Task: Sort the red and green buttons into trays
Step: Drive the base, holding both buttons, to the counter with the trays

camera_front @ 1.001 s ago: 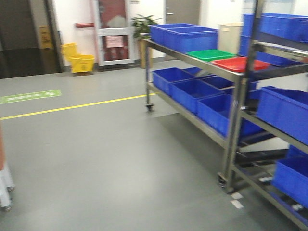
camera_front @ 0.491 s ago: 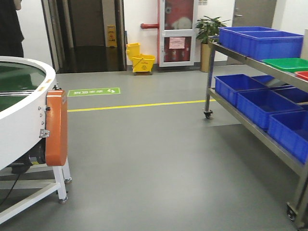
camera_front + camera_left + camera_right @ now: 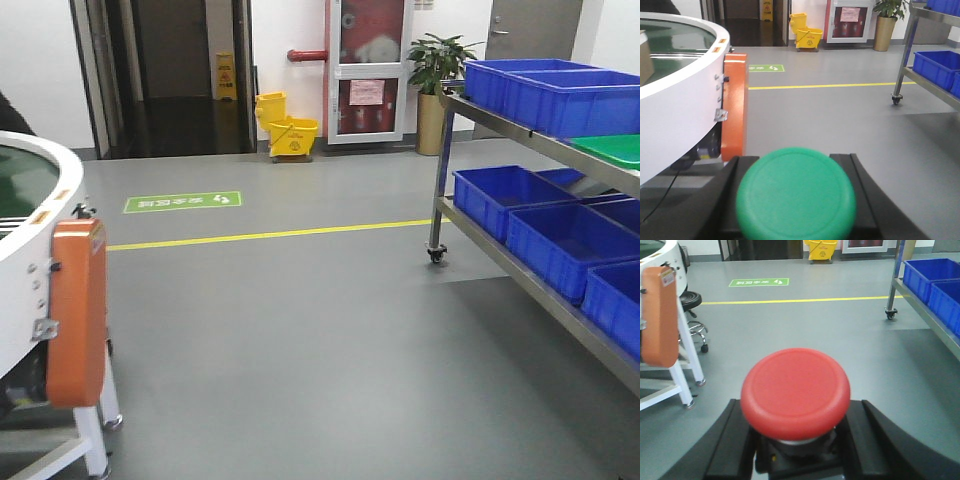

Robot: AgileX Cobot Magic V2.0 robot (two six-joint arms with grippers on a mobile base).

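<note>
Green button [image 3: 796, 192] sits clamped in my left hand [image 3: 797, 220] and the red button [image 3: 795, 390] is gripped in my right hand [image 3: 796, 450], both over grey floor [image 3: 320, 330], with the blue-binned bench [image 3: 540, 290] off to my right.

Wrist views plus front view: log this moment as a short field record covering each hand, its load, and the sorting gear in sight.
left hand: shut on green button
right hand: shut on red button
green tray: top shelf of metal rack, cut off by right edge
blue bins: top and lower rack shelves
round conveyor table: far left, orange panel on its side
</note>
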